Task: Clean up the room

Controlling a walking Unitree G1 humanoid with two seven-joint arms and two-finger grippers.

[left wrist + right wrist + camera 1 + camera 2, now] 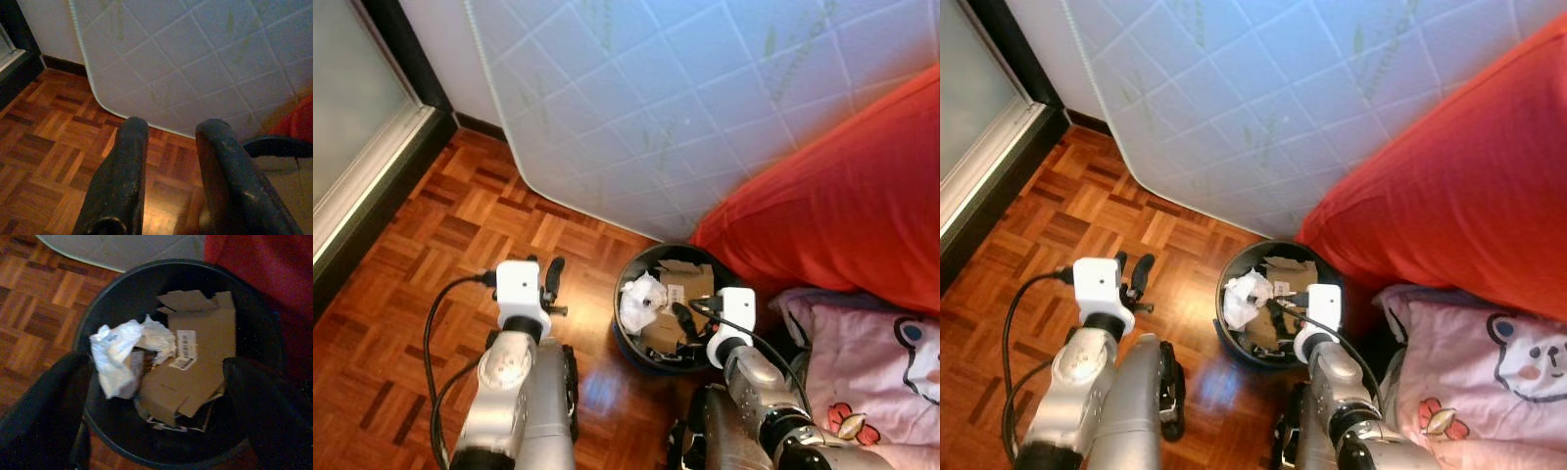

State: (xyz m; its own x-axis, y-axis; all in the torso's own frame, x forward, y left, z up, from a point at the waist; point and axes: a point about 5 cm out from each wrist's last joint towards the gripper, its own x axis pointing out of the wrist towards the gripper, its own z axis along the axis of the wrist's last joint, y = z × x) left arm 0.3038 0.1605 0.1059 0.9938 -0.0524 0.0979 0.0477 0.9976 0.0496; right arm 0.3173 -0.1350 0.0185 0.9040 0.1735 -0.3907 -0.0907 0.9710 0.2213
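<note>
Right claw (156,396) hung wide and empty over the black bin (628,345), crumpled white paper (124,355) and flattened cardboard (195,367) lay inside, bin on parquet floor (460,225) beside red bedding (842,206), left claw (171,181) narrowly parted, empty, above floor.

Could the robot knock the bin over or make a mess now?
Maybe. The right gripper hangs open just above the round black trash bin, so lowering off-centre could bump its rim and tip it onto the wooden parquet floor. The crumpled white paper and flattened brown cardboard sit high in the bin, so a nudge might push them out. The left gripper is open beside the bin, and swinging it could hit the bin too.
</note>
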